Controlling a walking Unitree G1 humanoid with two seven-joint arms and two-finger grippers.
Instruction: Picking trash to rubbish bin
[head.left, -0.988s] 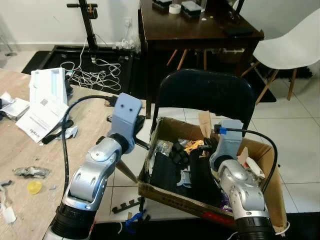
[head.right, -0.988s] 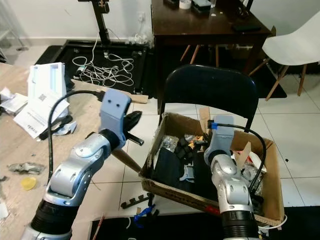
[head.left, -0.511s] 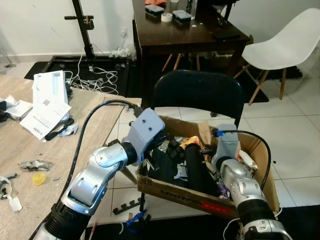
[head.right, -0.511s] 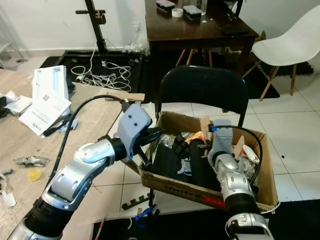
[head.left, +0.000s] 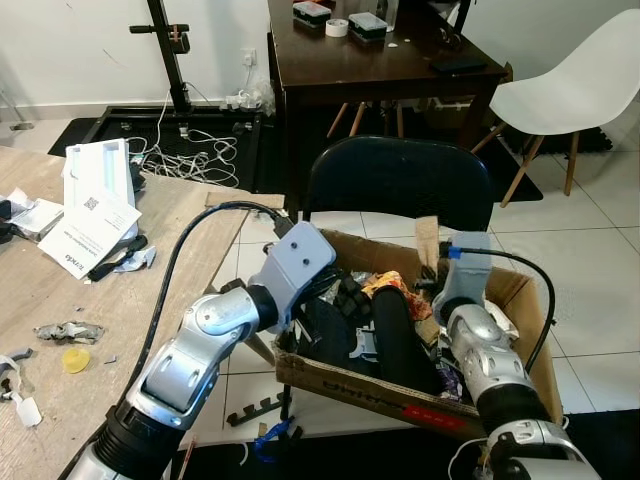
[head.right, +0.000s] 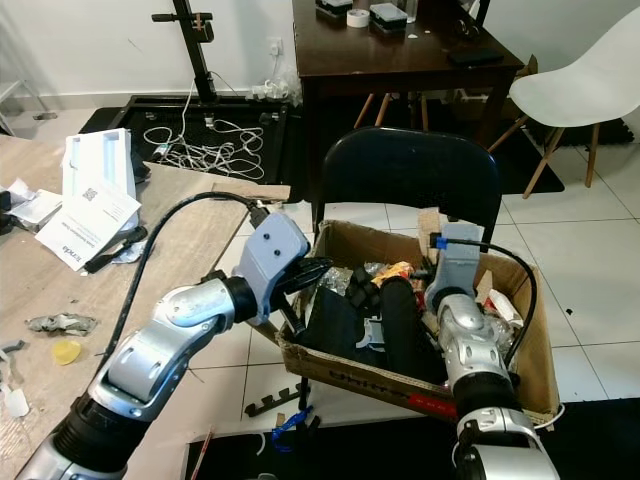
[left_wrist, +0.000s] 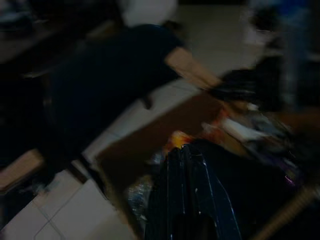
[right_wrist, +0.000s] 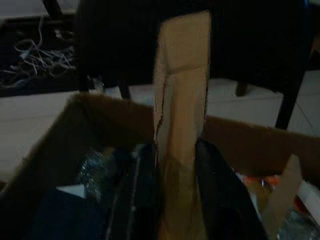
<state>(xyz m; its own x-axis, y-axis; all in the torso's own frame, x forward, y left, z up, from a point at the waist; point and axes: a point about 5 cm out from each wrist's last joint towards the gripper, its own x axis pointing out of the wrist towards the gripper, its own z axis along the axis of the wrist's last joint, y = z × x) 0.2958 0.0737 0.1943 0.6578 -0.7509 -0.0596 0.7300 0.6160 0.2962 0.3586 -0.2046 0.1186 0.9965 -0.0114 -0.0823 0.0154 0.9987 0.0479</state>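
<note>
A cardboard box (head.left: 360, 385) full of dark trash sits on a black chair (head.left: 400, 180). My left gripper (head.right: 318, 268) reaches over the box's left rim with its fingers (left_wrist: 186, 170) pressed together above the black trash; nothing can be made out between them. My right gripper (right_wrist: 175, 147) is inside the box at its far right, shut on an upright strip of torn cardboard (head.left: 428, 240). On the wooden table (head.left: 150, 270) at my left lie a crumpled grey scrap (head.left: 62, 330), a yellow cap (head.left: 75, 360) and small white bits (head.left: 15, 385).
White papers and booklets (head.left: 90, 215) lie at the table's far side. Behind the chair stand a dark wooden table (head.left: 380, 60) and a white chair (head.left: 570, 90). Cables (head.left: 190, 150) and a black stand cover the floor at the back left.
My left gripper has swung right, from beside the box to over its left rim. The right gripper stays in the box with the cardboard strip. The view has shifted slightly.
</note>
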